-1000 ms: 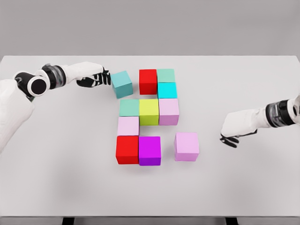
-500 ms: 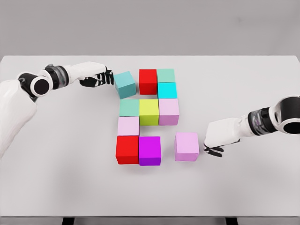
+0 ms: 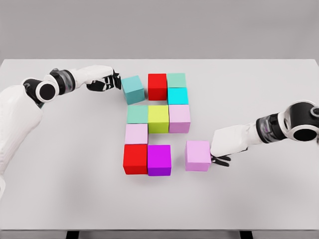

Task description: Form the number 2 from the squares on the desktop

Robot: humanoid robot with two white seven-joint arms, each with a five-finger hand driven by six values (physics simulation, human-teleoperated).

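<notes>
Several coloured cubes lie on the white table. A teal cube sits slightly turned, left of the top red cube. My left hand rests against the teal cube's left side, fingers loosely bent and holding nothing. A lilac cube stands a small gap to the right of the magenta cube in the bottom row. My right hand presses its palm side against the lilac cube's right face, its fingertips on the table, gripping nothing.
The other cubes form a block: mint, cyan, green, yellow-green, pink, pale pink and a lower red. The table's front edge runs along the bottom.
The right hand has swept left across the table until it touches the lilac cube. The left hand has pushed the teal cube a little to the right, toward the red one.
</notes>
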